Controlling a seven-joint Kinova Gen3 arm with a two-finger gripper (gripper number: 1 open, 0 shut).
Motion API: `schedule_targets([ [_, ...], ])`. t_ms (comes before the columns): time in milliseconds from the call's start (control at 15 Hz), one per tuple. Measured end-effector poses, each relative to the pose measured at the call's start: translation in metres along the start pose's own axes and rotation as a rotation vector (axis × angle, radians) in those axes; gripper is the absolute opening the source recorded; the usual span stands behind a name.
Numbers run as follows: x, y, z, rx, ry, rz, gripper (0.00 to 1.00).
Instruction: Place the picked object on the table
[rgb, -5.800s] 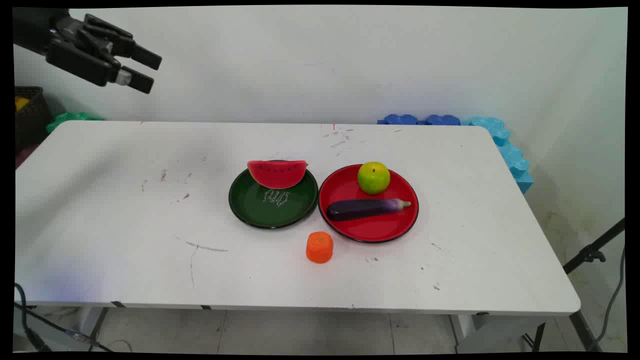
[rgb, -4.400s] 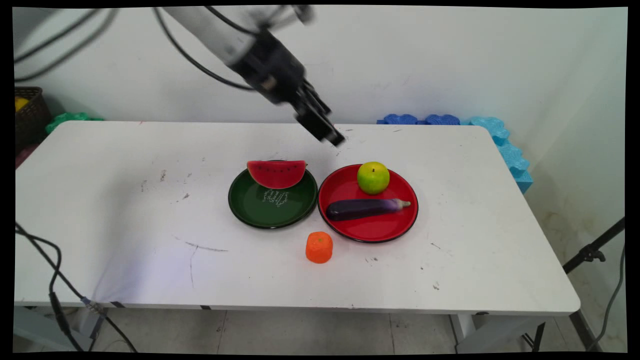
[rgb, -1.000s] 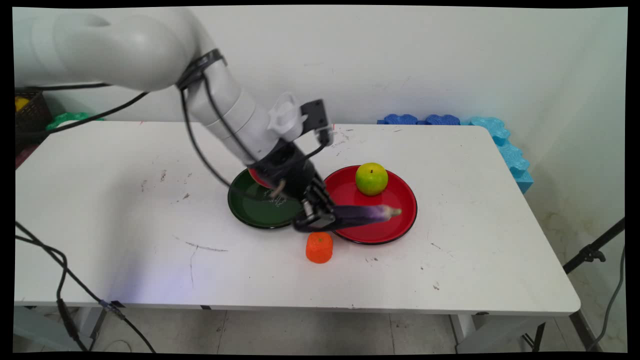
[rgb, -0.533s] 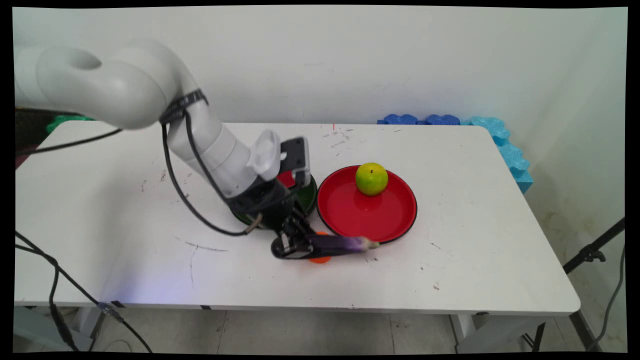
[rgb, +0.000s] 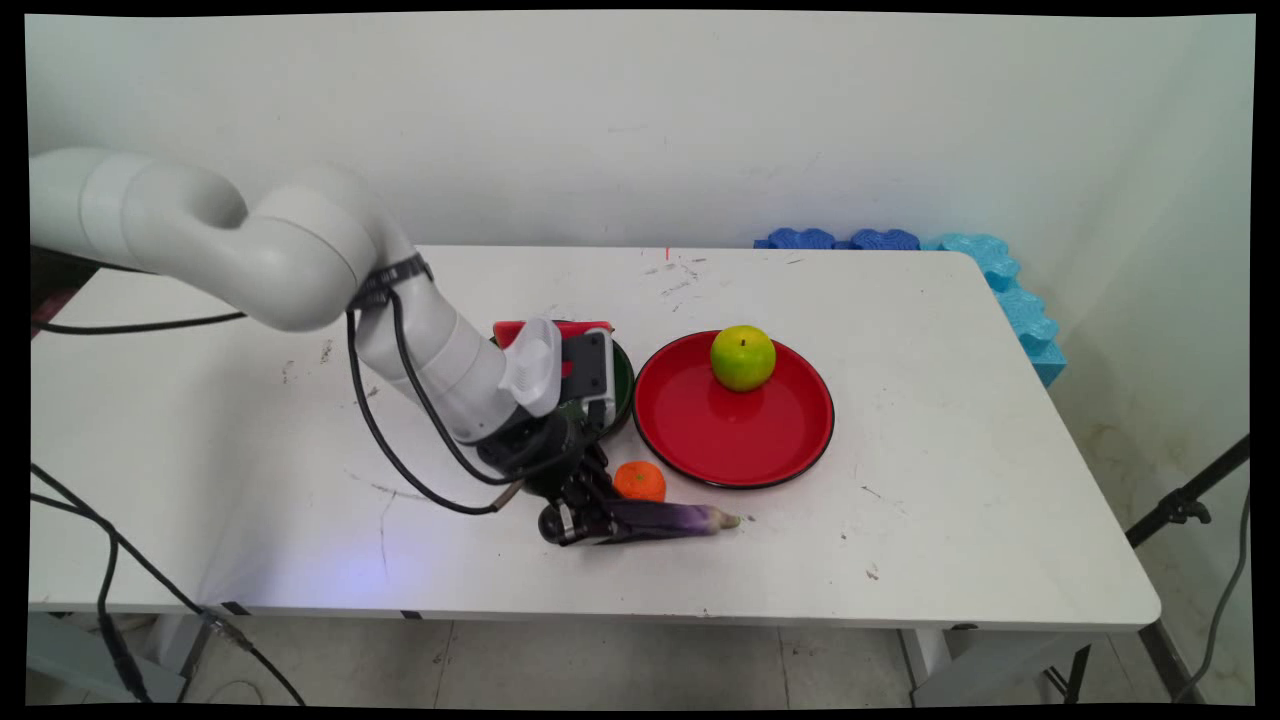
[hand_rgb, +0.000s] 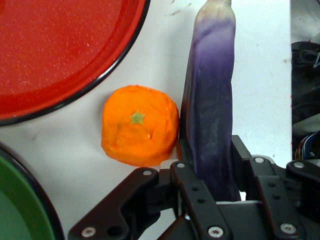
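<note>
My gripper (rgb: 582, 520) is low over the table's front middle, shut on the dark end of a purple eggplant (rgb: 668, 518). The eggplant lies level, its pale tip pointing right, just in front of an orange (rgb: 640, 481). In the hand view the eggplant (hand_rgb: 211, 115) runs up between my fingers (hand_rgb: 192, 192), and the orange (hand_rgb: 140, 125) sits close on its left. Whether the eggplant rests on the table, I cannot tell.
A red plate (rgb: 732, 440) behind the orange holds a green apple (rgb: 743, 357). A dark green plate (rgb: 622, 380) with a watermelon slice (rgb: 572, 330) is mostly hidden by my arm. Blue foam blocks (rgb: 1000, 280) line the table's far right corner.
Over the last second I carried the eggplant off the red plate, toward the front of the table and down. The orange, hidden behind it half a second ago, shows again.
</note>
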Motion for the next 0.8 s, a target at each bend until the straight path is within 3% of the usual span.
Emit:
schedule_targets([
  [800, -0.021, 0.015, 0.021, -0.03, -0.008, 0.013, 0.0],
])
